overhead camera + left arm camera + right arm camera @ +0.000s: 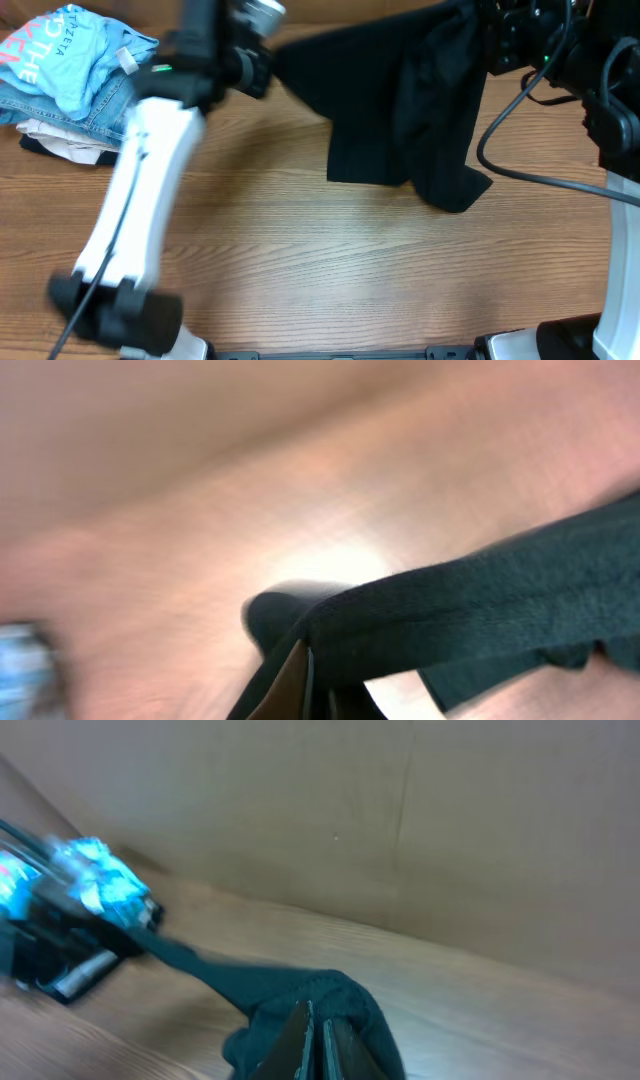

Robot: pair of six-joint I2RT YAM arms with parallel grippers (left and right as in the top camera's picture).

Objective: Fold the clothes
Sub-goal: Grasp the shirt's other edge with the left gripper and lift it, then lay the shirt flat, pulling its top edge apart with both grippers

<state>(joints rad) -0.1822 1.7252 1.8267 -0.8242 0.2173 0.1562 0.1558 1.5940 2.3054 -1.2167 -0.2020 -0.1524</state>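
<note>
The clothes, a plain black garment, hang stretched between my two grippers at the back of the table, and the lower part drapes onto the wood. My left gripper holds the left end, and its wrist view shows the jaws shut on a band of the black fabric. My right gripper holds the right end. In the right wrist view its jaws are pinched on a bunch of the black cloth, which stretches away to the left.
A pile lies at the back left: a light-blue printed T-shirt, blue jeans and a beige cloth. My white left arm crosses the left side. A black cable loops at the right. A cardboard wall backs the table.
</note>
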